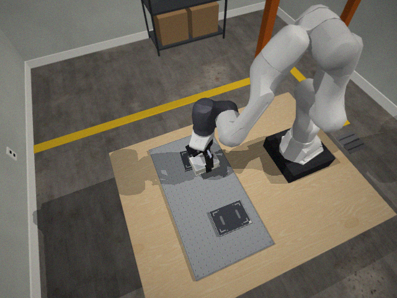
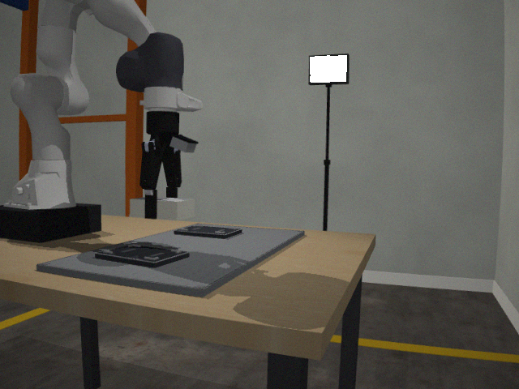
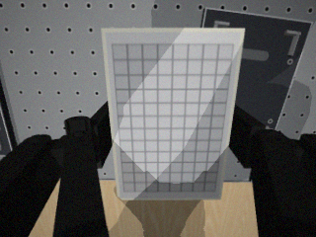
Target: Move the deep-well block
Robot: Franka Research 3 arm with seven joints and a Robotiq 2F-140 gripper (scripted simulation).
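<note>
The white 96-well deep-well block (image 1: 203,163) hangs in the air, held by its long sides. My gripper (image 1: 205,160) is shut on it. In the wrist view the block (image 3: 173,111) fills the middle, its well grid facing up, with a black finger on each side. It is level and a little above the grey perforated plate. The dark nest N1 (image 1: 187,159) lies just beside and below it, and shows at the upper right of the wrist view (image 3: 262,74). Nest N2 (image 1: 229,218) lies empty further along the plate. From the side, the block (image 2: 162,207) hangs under the fingers (image 2: 160,196). I cannot make out the cut-off corner.
The grey perforated plate (image 1: 205,205) lies on the wooden table. The arm's black base (image 1: 298,157) stands at the table's right. A lamp stand (image 2: 327,142) is behind the table. A shelf with boxes (image 1: 185,22) stands by the far wall.
</note>
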